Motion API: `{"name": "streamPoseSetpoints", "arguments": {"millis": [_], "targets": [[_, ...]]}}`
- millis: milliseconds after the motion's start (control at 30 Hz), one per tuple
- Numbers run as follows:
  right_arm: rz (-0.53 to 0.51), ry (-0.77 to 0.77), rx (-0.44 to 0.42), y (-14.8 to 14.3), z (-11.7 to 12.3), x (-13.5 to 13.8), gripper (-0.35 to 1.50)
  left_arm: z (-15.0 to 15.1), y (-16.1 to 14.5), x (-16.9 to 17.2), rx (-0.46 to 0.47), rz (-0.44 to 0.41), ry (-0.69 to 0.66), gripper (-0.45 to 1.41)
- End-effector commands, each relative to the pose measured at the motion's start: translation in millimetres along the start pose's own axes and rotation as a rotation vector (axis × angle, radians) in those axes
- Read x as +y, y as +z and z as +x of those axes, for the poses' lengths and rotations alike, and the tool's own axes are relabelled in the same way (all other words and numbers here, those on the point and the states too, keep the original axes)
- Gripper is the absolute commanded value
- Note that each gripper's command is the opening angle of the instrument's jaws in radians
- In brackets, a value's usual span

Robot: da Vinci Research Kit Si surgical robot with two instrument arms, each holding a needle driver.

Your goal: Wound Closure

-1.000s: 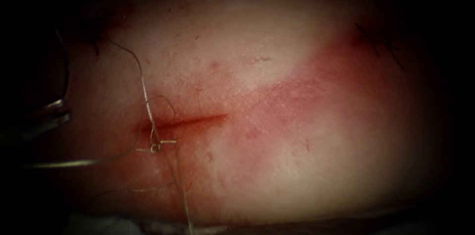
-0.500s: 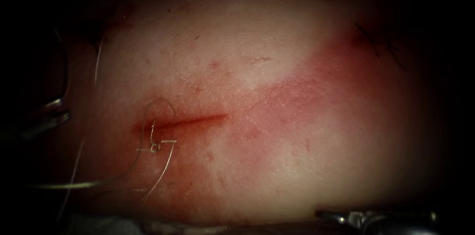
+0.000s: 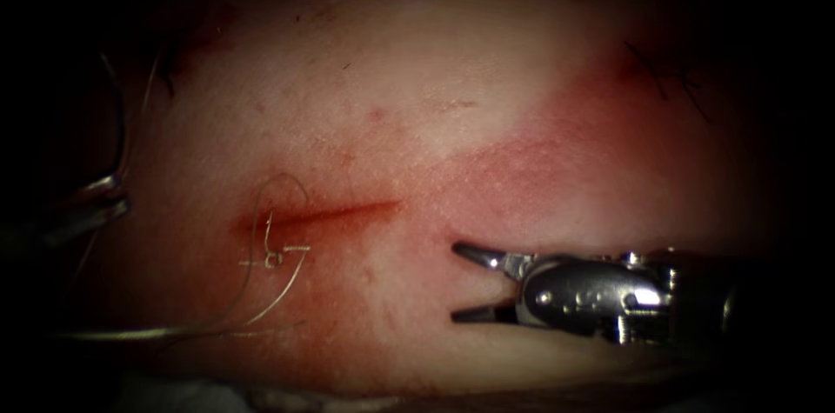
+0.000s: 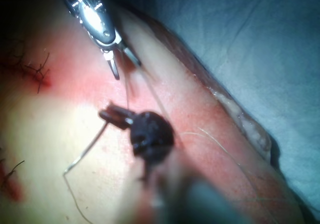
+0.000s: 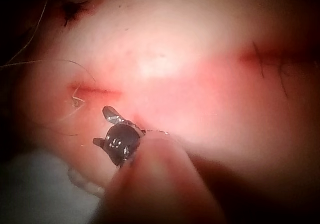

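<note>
Pale tissue [image 3: 417, 74] underneath, cut [image 3: 348, 209] knotted at left end. Right tool [image 3: 455, 283] agape, empty, right of cut. Left tool [image 3: 104, 194] apparently clamped on needle [image 3: 117, 130] near one end, clear of tissue, far left. Risk: snagging slack thread [image 3: 174, 328], tugging knot [image 3: 274, 258] loose.

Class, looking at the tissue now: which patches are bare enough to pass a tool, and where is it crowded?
Bare: the tissue above the cut, and right of it above the right tool, whose jaws are open and hold nothing. Crowded: the cut's left end, with knot and thread toward the left tool.
</note>
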Motion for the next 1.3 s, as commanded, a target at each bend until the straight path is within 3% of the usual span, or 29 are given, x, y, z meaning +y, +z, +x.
{"name": "streamPoseSetpoints", "arguments": {"millis": [33,167,333,567,800,900,933,967,1000,1300], "targets": [[0.017,-0.013,0.005,4.0,-0.5,-1.4,1.24,-0.3,0.5,0.6,0.001,-0.002,-0.002,-0.45],[0.027,-0.044,-0.009,10.7,-2.4,-3.1,1.19,-0.3,0.4,0.6,0.001,-0.002,-0.002,-0.45],[0.014,-0.064,-0.038,15.3,-5.1,-3.1,1.18,-0.2,0.3,0.7,0.000,-0.002,-0.002,-0.45],[0.008,-0.083,-0.060,18.1,-8.1,-3.0,1.11,-0.2,0.3,0.7,0.000,-0.002,-0.002,-0.45],[0.012,-0.081,-0.042,20.7,-7.8,-2.7,1.08,-0.2,0.3,0.7,0.000,-0.002,-0.002,-0.45],[0.020,-0.090,-0.035,21.0,-7.7,-2.6,0.89,-0.2,0.2,0.7,0.001,-0.003,-0.002,-0.45],[0.037,-0.078,-0.032,20.9,-7.7,-2.6,0.57,-0.2,0.2,0.7,0.001,-0.003,-0.002,-0.45],[0.070,-0.071,-0.042,20.8,-7.8,-2.6,0.04,-0.2,0.2,0.7,0.001,-0.003,-0.002,-0.45],[0.088,-0.072,-0.054,20.8,-7.8,-2.6,-0.32,-0.2,0.2,0.7,0.001,-0.003,-0.002,-0.45],[0.145,-0.018,-0.070,18.7,-7.1,-3.6,-0.35,-0.2,0.2,0.6,0.001,-0.003,-0.002,-0.45]]}}
